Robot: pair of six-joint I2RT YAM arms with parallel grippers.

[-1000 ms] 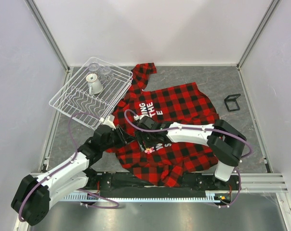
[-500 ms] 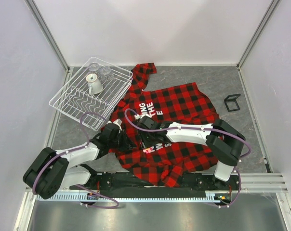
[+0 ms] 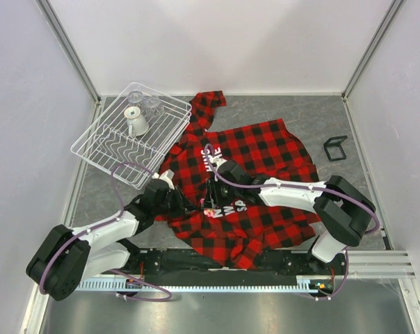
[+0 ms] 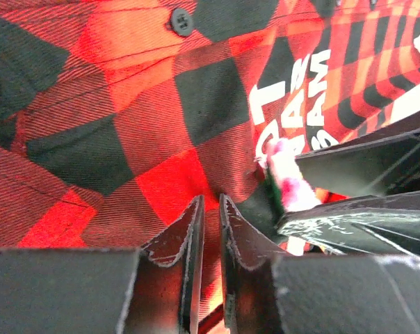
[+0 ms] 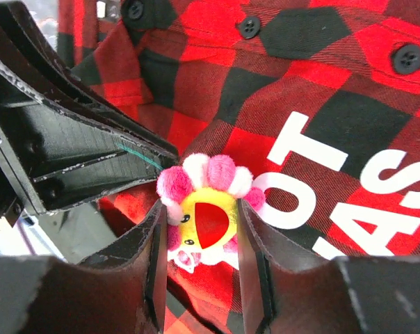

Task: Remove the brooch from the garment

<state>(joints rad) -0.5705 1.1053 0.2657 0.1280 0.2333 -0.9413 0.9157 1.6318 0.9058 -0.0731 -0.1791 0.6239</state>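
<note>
Right gripper (image 5: 198, 224) is clamped on the brooch (image 5: 206, 209), one finger each side of the pink flower (yellow centre faces the wrist camera). The brooch sits on the shirt (image 3: 265, 149), left of its middle, beside the white lettering. Left gripper (image 4: 211, 209) is closed, over the shirt just left of the brooch.

Left arm (image 3: 102, 233): white link shells, black joint housings, bulky rounded black shoulder.
Right arm (image 3: 293, 195): the same white and black build.
Cables (image 3: 119, 174): purple, one looping loosely beside each arm.
Left gripper (image 4: 210, 223): matte black fingers with pale, scuffed edges and a thin greenish line, perhaps a scratch.
Right gripper (image 5: 199, 229): black fingers, edges worn grey.
</note>
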